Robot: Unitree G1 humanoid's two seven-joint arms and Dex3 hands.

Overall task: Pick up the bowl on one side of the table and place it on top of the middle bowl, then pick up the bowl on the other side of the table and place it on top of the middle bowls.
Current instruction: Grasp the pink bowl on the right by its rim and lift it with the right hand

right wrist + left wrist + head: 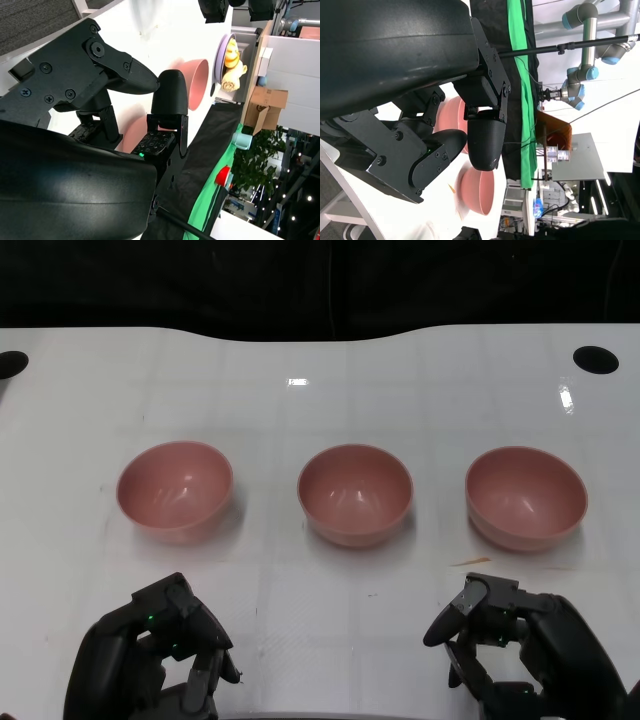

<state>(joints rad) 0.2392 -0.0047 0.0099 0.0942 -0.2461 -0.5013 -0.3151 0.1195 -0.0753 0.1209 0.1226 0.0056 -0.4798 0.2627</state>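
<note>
Three pink bowls stand in a row across the white table: the left bowl (175, 490), the middle bowl (355, 493) and the right bowl (526, 497), all upright, empty and apart from each other. My left hand (155, 660) hovers near the front edge, below the left bowl, and holds nothing. My right hand (525, 650) sits at the front below the right bowl, also holding nothing. Both hands are well short of the bowls. In the left wrist view, pink bowls (477, 192) show past the black fingers (482, 135). The right wrist view shows a bowl (196, 85) beyond its fingers (167, 100).
The table (320, 390) has a round black hole at the far right corner (595, 359) and another at the far left (10, 364). A small orange mark (470, 561) lies in front of the right bowl. Behind the table's far edge it is dark.
</note>
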